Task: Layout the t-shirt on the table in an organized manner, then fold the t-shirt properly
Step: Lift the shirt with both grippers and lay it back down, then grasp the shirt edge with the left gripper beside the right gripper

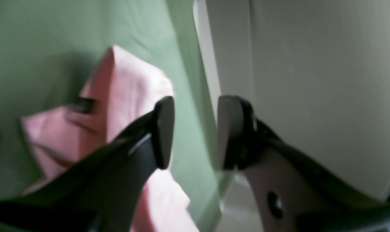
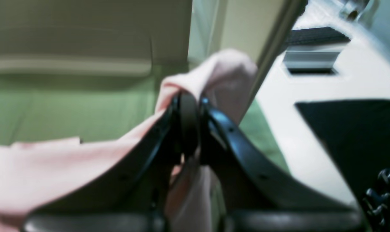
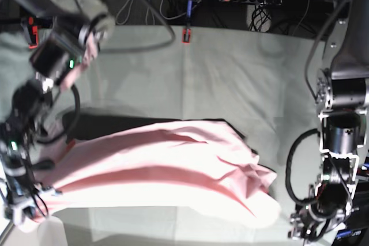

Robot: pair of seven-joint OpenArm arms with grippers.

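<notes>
Left gripper (image 1: 195, 132) first: its two dark fingers stand apart with a clear gap between the pads, and nothing sits in that gap. Through it you see the green cloth and the edge of the table (image 1: 201, 106), with a pale wall or panel beyond. The pink t-shirt (image 1: 124, 96) lies just beside and under the left-hand finger, a corner of it peaked up off the cloth, not pinched.

Over to the right gripper (image 2: 190, 124): jaws drawn in narrow, clamped on a fold of the t-shirt, pink fabric bunching above the fingertips and draping down both sides of them.

From the base view, the t-shirt (image 3: 173, 168) stretches across the near half of the table (image 3: 230, 79) as a wide, rumpled band, one end held up at the view's left by the right arm, the other end slumped in a crumpled heap near the left arm at the view's right. The far half of the green cloth lies bare, creased, with a red clamp (image 3: 185, 34) on the far edge. The shirt's near hem runs close to the front edge.
</notes>
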